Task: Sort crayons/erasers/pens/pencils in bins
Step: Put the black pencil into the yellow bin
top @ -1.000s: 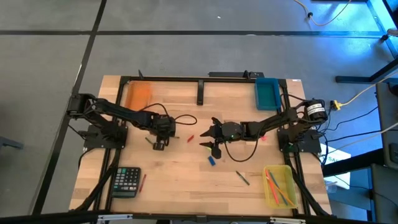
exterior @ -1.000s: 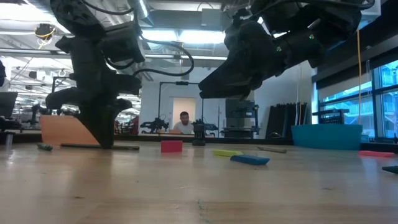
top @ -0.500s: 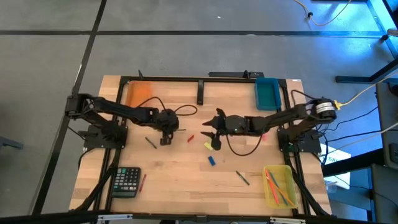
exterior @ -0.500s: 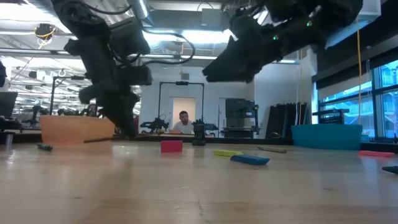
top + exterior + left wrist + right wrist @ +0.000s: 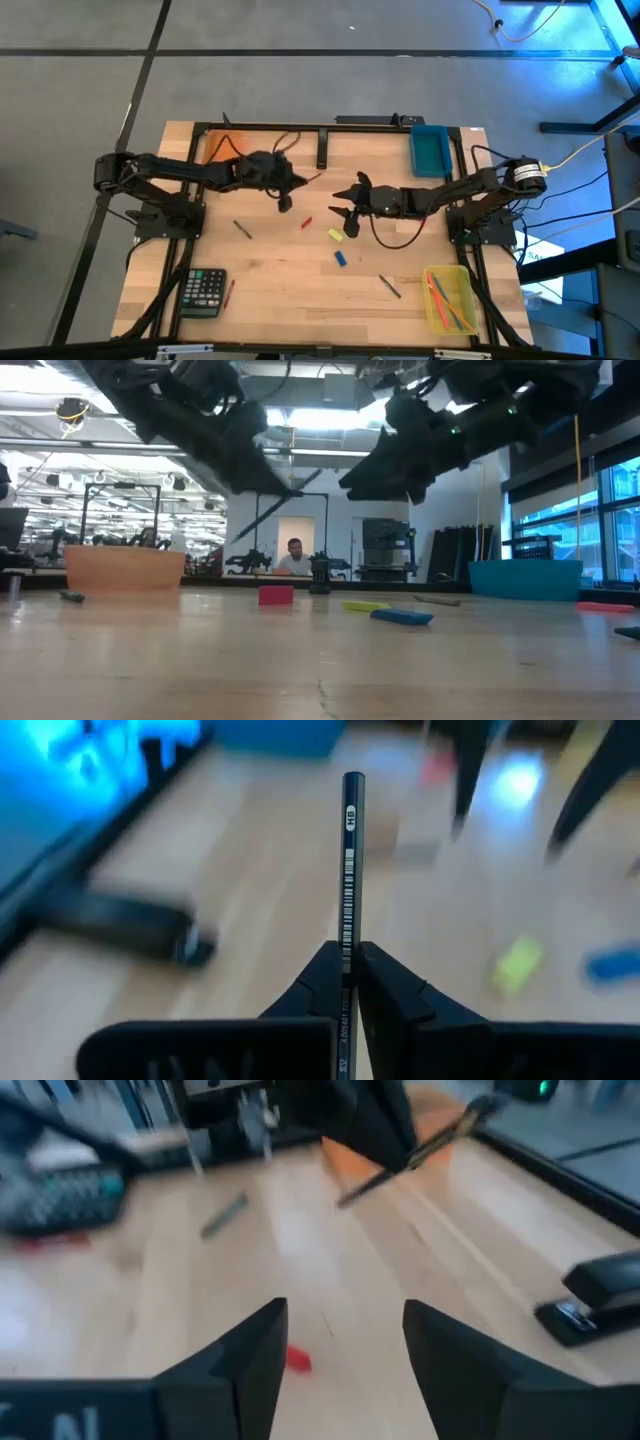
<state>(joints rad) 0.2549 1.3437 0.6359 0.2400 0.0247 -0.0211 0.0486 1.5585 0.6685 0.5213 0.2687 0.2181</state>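
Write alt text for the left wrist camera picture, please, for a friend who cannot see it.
Two dark fingers of the left tool pinch a dark pencil marked HB, which points away over a blurred wooden table. Beyond it lie a yellow eraser, a blue eraser and a black bar-shaped thing.

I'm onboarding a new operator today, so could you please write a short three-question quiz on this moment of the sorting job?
1. True or false: the left gripper is shut on a pencil.
2. Which bin already holds long sticks? A) the orange bin B) the teal bin C) the yellow bin
3. Fill in: the right gripper hovers near the yellow eraser with its jaws ____.

Key: 1 true; 2 C; 3 open.
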